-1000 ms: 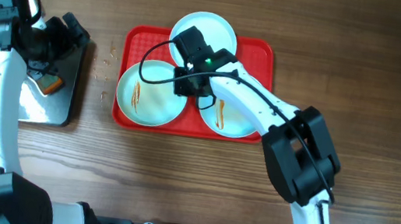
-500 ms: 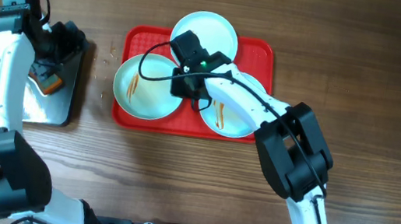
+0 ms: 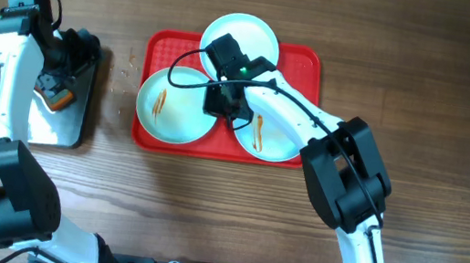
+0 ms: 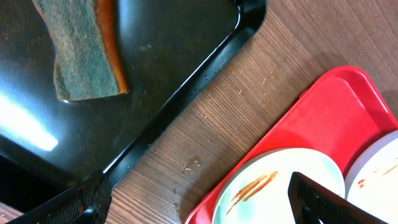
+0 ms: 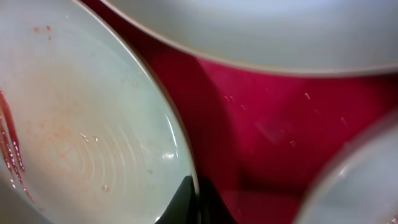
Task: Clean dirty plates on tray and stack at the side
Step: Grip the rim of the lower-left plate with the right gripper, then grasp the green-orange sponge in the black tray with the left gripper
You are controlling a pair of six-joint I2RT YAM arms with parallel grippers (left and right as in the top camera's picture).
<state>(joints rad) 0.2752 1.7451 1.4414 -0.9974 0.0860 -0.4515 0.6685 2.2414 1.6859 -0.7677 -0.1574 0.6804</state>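
Observation:
The red tray (image 3: 304, 67) holds three white plates. The left plate (image 3: 177, 116) has brown-orange streaks, the right plate (image 3: 279, 142) has one streak, and the far plate (image 3: 259, 35) looks clean. My right gripper (image 3: 221, 102) is shut on the left plate's right rim; the right wrist view shows the rim (image 5: 180, 149) pinched between the fingers (image 5: 198, 198). My left gripper (image 3: 76, 49) hovers open and empty over the black pan; in the left wrist view its fingers (image 4: 205, 202) straddle the pan's edge and the streaked plate (image 4: 280, 183).
A black metal pan (image 3: 79, 123) lies left of the tray, with a green-and-orange sponge (image 3: 55, 97) in it, also seen in the left wrist view (image 4: 81, 53). Crumbs or smears mark the wood between pan and tray (image 3: 121, 88).
The left plate, held by my right gripper, shifted slightly left and then back a little. My left arm changed posture while its gripper stayed over the pan.

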